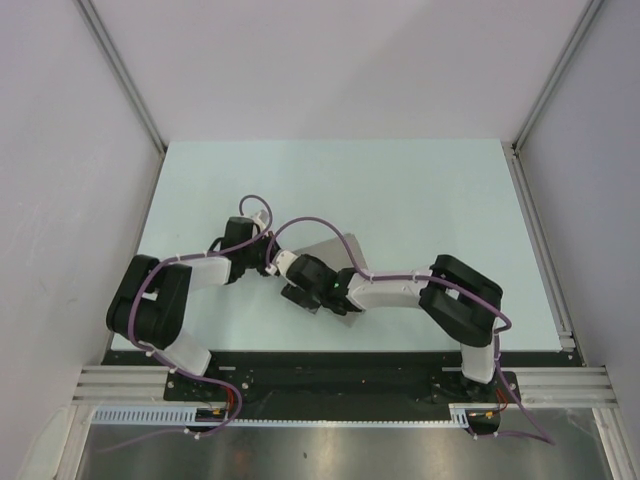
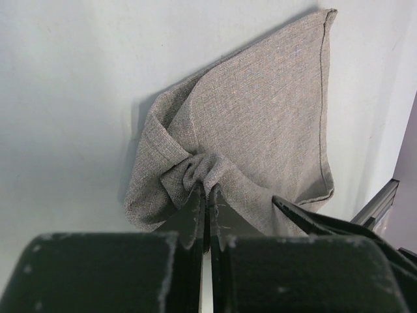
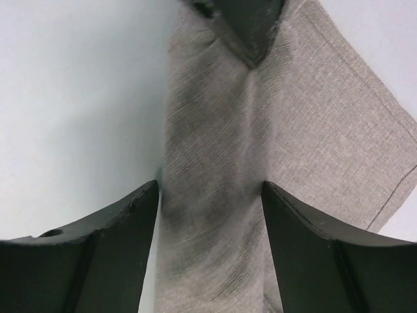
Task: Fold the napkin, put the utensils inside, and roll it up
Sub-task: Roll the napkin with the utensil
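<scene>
The grey-beige napkin [image 1: 326,250] lies crumpled at the table's middle, mostly under both arms. My left gripper [image 1: 272,263] is shut on a bunched fold of the napkin [image 2: 260,117], with its tips [image 2: 208,192] pinching the gathered cloth. My right gripper [image 1: 293,282] is open. In the right wrist view its fingers [image 3: 140,208] stand on either side of a raised ridge of the napkin [image 3: 293,143], closing on it [image 3: 210,189]. The left gripper's tip [image 3: 244,23] shows just beyond. The fork and the dark utensil are out of view.
The pale table [image 1: 420,190] is walled on the left, right and back. A metal rail [image 1: 540,230] runs along its right edge, and the arm bases' black strip [image 1: 330,365] runs along its near edge.
</scene>
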`<state>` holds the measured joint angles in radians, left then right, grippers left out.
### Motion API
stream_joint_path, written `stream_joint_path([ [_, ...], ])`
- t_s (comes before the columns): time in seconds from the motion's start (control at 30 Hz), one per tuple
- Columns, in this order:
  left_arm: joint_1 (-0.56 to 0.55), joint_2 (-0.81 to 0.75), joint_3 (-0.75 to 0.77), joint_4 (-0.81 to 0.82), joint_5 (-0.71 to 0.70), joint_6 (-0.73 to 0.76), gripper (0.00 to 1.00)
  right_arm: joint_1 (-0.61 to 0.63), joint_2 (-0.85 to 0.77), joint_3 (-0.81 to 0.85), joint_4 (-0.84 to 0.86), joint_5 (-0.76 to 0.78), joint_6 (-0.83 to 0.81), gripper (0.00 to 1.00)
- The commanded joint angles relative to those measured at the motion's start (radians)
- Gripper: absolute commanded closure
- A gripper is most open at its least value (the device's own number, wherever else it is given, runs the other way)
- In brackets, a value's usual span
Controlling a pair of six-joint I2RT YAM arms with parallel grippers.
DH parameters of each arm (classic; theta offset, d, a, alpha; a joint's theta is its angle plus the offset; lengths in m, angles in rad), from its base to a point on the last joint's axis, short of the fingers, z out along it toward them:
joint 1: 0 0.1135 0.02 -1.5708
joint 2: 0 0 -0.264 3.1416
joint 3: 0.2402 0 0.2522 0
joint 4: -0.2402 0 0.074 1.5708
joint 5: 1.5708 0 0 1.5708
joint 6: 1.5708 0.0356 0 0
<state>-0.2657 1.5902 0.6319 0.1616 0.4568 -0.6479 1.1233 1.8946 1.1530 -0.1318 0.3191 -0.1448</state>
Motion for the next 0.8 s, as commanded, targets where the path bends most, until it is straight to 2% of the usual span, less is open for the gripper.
stream_joint_path([
  [0.0,0.020,0.010,0.034,0.007,-0.032,0.014,1.00,-0.059,0.043,0.011,0.012,-0.050,-0.010,0.32],
  [0.07,0.022,0.007,0.034,0.019,-0.018,0.014,1.00,-0.074,0.047,0.011,-0.006,-0.129,-0.004,0.34],
  [0.1,0.022,0.005,0.034,0.026,-0.012,0.014,0.99,-0.082,0.050,0.011,-0.017,-0.162,0.004,0.41],
  [0.17,0.025,-0.004,0.035,0.045,0.005,0.014,0.90,-0.111,0.047,0.013,-0.051,-0.300,0.008,0.53],
  [0.2,0.028,-0.010,0.038,0.047,0.003,0.014,0.71,-0.120,0.046,0.011,-0.063,-0.357,0.013,0.62],
  [0.27,0.046,-0.042,0.040,0.046,-0.010,0.017,0.53,-0.158,0.040,0.016,-0.089,-0.527,0.034,0.68],
  [0.3,0.052,-0.059,0.040,0.042,-0.018,0.019,0.39,-0.177,0.041,0.023,-0.116,-0.584,0.045,0.71],
  [0.33,0.060,-0.074,0.037,0.035,-0.026,0.024,0.35,-0.193,0.046,0.030,-0.132,-0.692,0.068,0.72],
  [0.4,0.074,-0.126,0.031,0.021,-0.059,0.050,0.28,-0.238,0.054,0.045,-0.170,-0.782,0.086,0.76],
  [0.53,0.075,-0.186,-0.001,-0.004,-0.083,0.105,0.24,-0.287,0.073,0.076,-0.200,-1.049,0.140,0.78],
  [0.77,0.075,-0.200,-0.095,0.079,0.002,0.102,0.21,-0.301,0.162,0.142,-0.181,-1.224,0.226,0.79],
])
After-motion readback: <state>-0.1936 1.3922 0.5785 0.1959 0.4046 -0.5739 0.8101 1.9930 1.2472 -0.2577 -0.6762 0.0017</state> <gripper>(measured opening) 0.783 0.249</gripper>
